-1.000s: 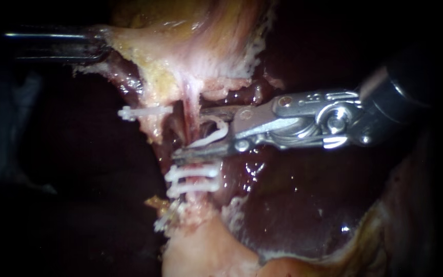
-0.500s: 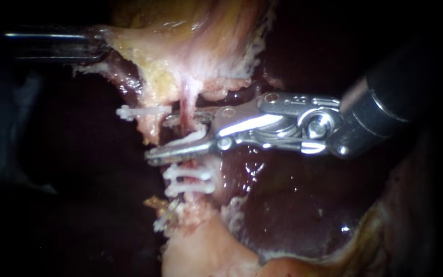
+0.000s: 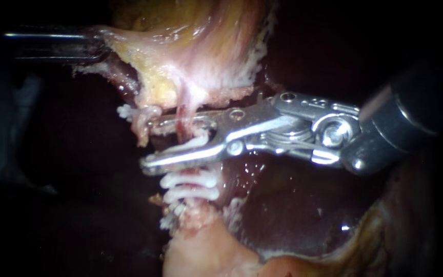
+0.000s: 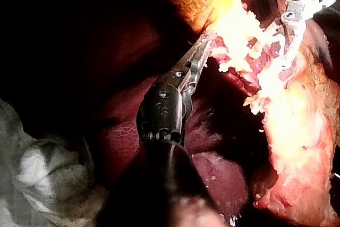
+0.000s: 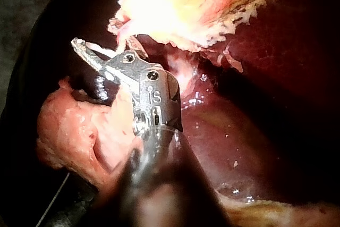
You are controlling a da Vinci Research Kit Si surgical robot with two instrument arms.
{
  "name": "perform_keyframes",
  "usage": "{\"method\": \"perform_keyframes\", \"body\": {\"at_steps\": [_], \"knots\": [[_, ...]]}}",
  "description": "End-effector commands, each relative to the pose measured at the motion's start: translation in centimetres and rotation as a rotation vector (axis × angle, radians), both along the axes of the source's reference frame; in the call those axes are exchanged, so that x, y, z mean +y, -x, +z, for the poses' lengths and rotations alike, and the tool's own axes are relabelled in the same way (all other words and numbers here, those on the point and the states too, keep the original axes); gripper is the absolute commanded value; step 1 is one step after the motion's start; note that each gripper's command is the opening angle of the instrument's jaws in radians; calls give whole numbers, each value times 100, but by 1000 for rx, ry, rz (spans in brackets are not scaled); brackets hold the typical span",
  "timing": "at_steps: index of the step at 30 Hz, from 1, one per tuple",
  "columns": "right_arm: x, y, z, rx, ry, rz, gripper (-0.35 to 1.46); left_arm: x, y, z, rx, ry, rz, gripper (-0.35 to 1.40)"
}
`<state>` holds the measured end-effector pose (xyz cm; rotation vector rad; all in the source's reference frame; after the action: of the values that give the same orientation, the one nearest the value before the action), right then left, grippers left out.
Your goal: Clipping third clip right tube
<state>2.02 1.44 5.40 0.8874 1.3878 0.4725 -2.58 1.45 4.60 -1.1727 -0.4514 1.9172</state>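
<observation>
Over the last second the right tool (image 3: 147,143) has pushed further in from the right across the right tube (image 3: 182,109). Its jaw tips, which were level with the tube, now reach well past it on the far side, and the gap between the jaws has narrowed a little. The jaws stand apart, one on either side of the tube, with the tube crossing the gap between them. A white loaded clip (image 3: 199,136) sits in that gap. Its bend lies near the hinge, one leg runs along the lower jaw, and the other end meets the upper jaw, so both jaws bear on it.

Just below the lower jaw, two placed clips sit on the same tube, an upper clip (image 3: 190,179) and a lower clip (image 3: 190,194), close together. The upper jaw's tip nearly reaches a side clip (image 3: 125,112) on bunched pale tissue beside the tube.

The left tool (image 4: 207,43) runs into the pale gallbladder tissue (image 3: 196,56) above. Its end is hidden in the tissue, so I cannot tell whether it grips. Dark liver (image 3: 283,205) lies under the right tool.
</observation>
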Motion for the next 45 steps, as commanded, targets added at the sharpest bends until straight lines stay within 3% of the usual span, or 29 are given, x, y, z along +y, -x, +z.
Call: {"method": "perform_keyframes", "body": {"at_steps": [1,16,25,30,45], "knots": [[0,0,0,-1,0,0,45,0,0,0,0,0,0,-35],[4,11,6,-3,-17,-3,25,0,0,0,0,0,0,-35],[7,19,11,-7,-16,2,-8,0,0,0,0,0,-1,-35],[8,24,14,-21,-91,0,-35,0,0,0,0,0,-1,-35],[2,25,23,-42,-117,-13,-35,0,0,0,0,0,-1,-35]]}}
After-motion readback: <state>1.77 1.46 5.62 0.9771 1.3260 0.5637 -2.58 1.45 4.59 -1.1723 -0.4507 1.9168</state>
